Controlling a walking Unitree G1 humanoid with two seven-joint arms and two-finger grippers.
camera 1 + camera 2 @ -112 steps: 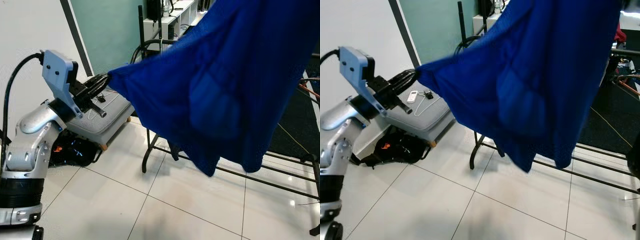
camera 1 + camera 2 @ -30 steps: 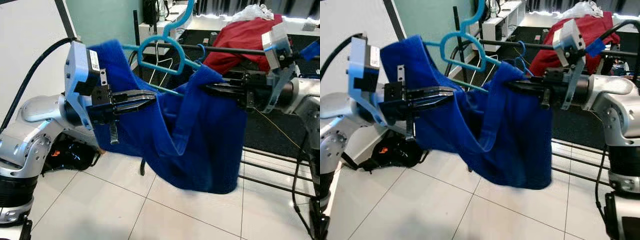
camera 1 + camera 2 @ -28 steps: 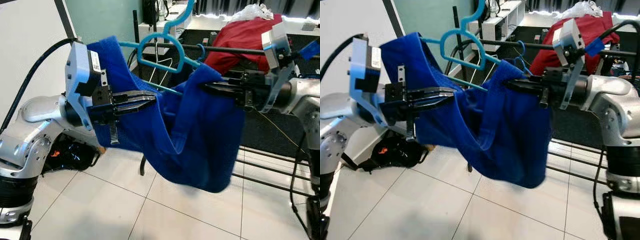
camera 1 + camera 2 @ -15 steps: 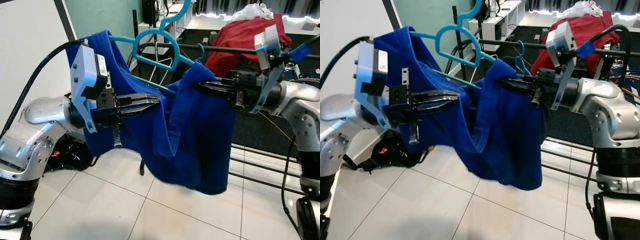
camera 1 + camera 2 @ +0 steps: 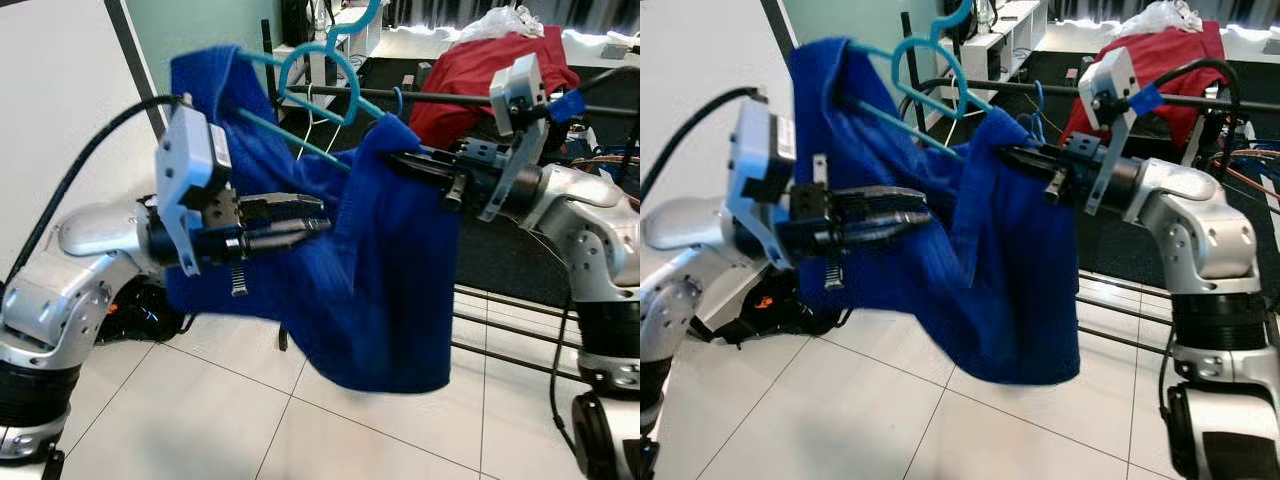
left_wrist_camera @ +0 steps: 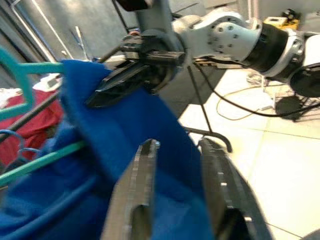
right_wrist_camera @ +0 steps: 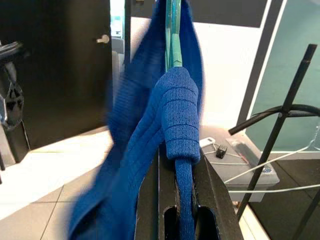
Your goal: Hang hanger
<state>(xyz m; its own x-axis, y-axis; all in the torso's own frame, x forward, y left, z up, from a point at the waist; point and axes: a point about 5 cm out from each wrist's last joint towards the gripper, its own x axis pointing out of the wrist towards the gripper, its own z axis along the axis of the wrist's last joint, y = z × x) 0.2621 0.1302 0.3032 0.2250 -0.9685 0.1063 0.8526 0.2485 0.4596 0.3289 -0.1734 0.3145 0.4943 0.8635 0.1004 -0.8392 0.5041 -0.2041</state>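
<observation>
Blue cloth, a garment (image 5: 390, 270), hangs draped over a teal hanger (image 5: 300, 125) that is held up in the air between the robot's two arms, in front of a black clothes rack (image 5: 450, 98). The right gripper (image 5: 400, 160) has its black fingers clamped on the garment's folded edge at the hanger's right end; in the right wrist view the thick blue fold (image 7: 180, 150) sits pinched between the two fingers, with the teal bar rising just above it. The left gripper (image 5: 310, 218) reaches in against the front of the cloth, lower than the hanger's left shoulder; its fingers (image 6: 135, 195) stand slightly apart with blue fabric showing between them. Behind, a red garment (image 5: 480, 80) lies over the rack.
</observation>
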